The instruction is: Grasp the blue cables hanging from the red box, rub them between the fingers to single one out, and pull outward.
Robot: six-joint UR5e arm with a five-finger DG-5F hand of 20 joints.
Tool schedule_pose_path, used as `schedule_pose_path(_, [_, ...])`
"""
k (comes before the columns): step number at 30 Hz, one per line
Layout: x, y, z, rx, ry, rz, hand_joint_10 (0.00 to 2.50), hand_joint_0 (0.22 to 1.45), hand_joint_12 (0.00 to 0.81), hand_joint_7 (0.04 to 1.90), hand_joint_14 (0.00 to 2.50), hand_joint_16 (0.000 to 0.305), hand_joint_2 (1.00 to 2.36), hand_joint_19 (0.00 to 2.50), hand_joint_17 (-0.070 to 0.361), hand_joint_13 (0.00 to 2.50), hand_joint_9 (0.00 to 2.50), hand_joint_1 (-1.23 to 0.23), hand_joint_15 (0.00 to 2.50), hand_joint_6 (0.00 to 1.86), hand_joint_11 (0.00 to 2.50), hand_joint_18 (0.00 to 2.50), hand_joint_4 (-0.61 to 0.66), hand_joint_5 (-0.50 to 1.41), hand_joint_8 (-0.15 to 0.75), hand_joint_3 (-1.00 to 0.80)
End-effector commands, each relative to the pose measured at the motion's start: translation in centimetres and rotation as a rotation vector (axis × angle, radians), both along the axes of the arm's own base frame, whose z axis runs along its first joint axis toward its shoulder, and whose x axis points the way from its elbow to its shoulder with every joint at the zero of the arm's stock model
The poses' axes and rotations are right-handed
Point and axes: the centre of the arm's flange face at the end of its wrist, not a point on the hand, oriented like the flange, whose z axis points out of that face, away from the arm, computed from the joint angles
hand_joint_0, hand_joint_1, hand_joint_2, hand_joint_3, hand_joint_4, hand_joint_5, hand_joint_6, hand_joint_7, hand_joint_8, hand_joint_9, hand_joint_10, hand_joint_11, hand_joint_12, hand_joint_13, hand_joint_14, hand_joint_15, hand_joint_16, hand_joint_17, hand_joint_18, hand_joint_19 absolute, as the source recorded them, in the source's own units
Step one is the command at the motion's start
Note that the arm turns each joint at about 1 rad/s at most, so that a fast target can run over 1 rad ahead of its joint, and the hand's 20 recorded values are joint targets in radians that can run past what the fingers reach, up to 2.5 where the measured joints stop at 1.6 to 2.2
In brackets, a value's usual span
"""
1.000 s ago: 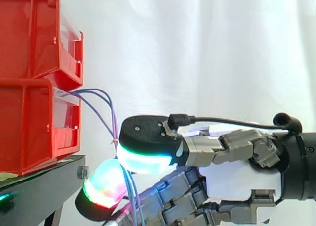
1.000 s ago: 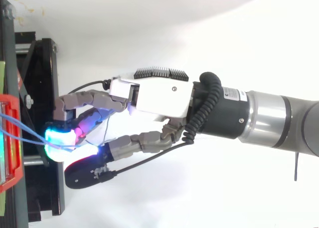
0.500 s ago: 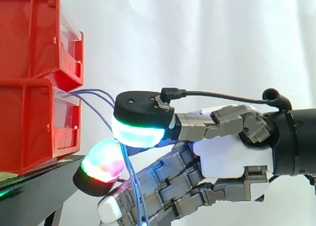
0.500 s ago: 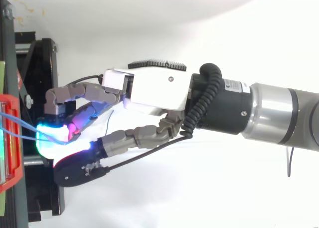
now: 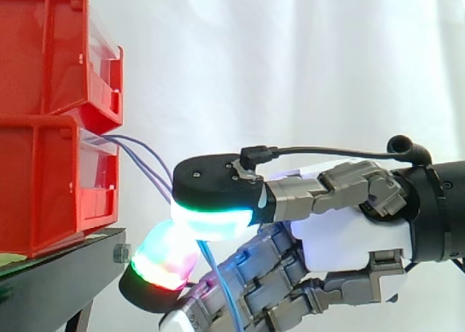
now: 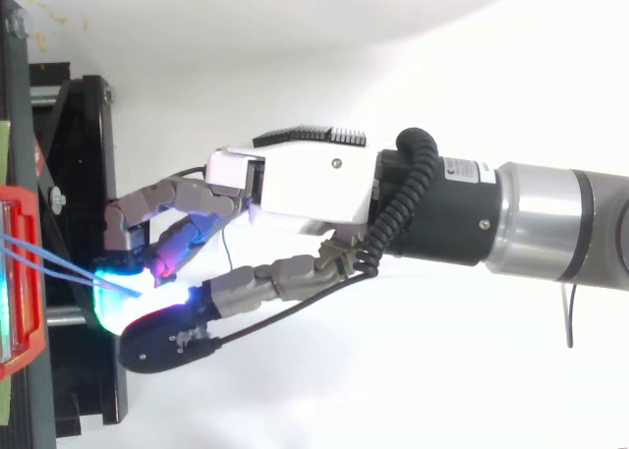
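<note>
Side view
Red box: the lower red box (image 5: 43, 194) sits on the black stand (image 5: 51, 277), at the left.
Cables: the blue cables (image 5: 152, 168) leave the box front and slant down and to the right, away from the box, straight into the hand.
Hand: the hand (image 5: 349, 237) comes in from the right with its fingers curled. The thumb's glowing pad lies on top and another pad (image 5: 163, 263) is underneath, with the cables pinched between them.
Loose ends: below the pinch the cables drop down through the curled fingers.
Direction that matters: the box is to the hand's left and a little higher, so the stretch of cable runs up and left from the pads. A pull away from the box would go rightward, along the forearm.

Top view
Cables: they (image 6: 57, 262) run from the red box (image 6: 29, 351) at the left edge, across the black stand (image 6: 84, 144), to the lit pads.
Hand: the hand (image 6: 305, 179) points at the box, its fingertips closed together on the cable ends.
Alignment: the cable line and the forearm lie nearly in one line, only slightly angled.
Singled out: probably more than one strand is in the pinch, though from here I cannot tell how many.
</note>
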Motion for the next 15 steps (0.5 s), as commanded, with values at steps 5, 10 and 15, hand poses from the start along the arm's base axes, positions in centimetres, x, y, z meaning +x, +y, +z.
schedule_pose_path(5, [-1.1,-0.8,1.1,0.025,0.056,0.007,0.01,0.62,0.339,1.02,0.01,0.046,1.01,0.54,0.102,0.73,0.78,-0.78,0.3,0.78,0.36,0.6,0.22,-0.18,0.291,-0.37])
schedule_pose_path(10, [-2.1,-1.6,2.2,0.026,0.105,0.011,0.01,0.54,0.348,1.02,0.01,0.047,1.0,0.53,0.107,0.74,0.8,-0.71,0.31,0.75,0.34,0.61,0.23,-0.16,0.3,-0.5])
schedule_pose_path(15, [-2.8,-2.2,3.0,0.03,0.134,0.02,0.01,0.51,0.359,1.1,0.01,0.049,1.0,0.55,0.111,0.73,0.81,-0.57,0.31,0.68,0.33,0.61,0.23,-0.13,0.306,-0.5])
